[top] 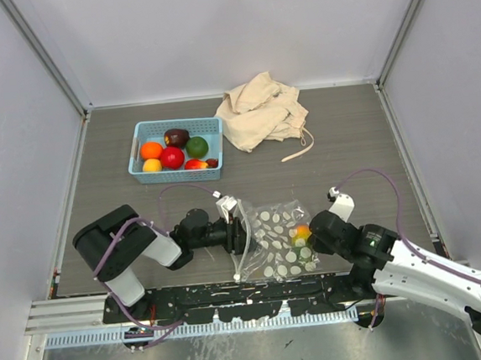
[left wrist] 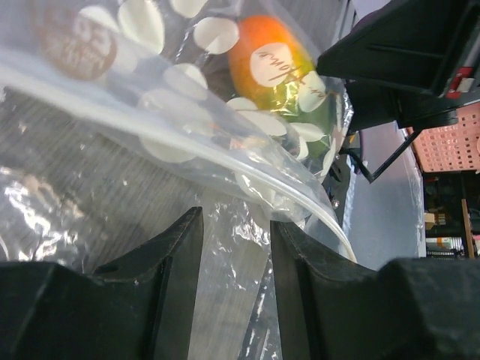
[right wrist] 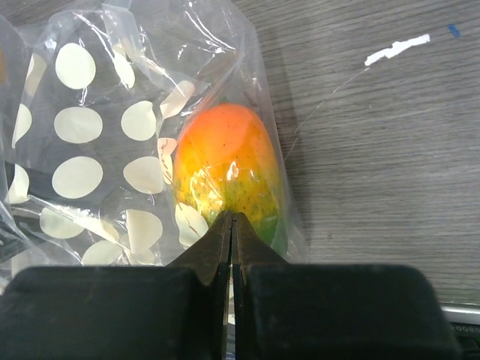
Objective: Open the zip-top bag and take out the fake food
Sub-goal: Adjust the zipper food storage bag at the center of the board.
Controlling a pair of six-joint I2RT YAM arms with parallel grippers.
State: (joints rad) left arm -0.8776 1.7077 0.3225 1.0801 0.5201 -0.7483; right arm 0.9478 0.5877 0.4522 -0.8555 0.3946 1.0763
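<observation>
The grey counter [top: 346, 137] carries a beige cloth bag [top: 261, 109] at the back and a light blue basket [top: 156, 125] beside it. Six or so pieces of fake food [top: 172, 157] lie in the basket.

The zip-top bag [top: 271, 240] lies at the near edge, between the two arms, with its white zip strip turned toward the left claw [left wrist: 236, 225]. That claw stands part open, with bag film across the gap. No firm pinch shows.

The right claw [right wrist: 231, 221] is closed tight, its tips meeting at the bag's far end, just under the fruit. Whether film is caught there is unclear.

One orange, yellow and green fruit [right wrist: 225, 169] sits inside the bag, so the task looks nearly done. What appears left is getting this piece out through the mouth.
</observation>
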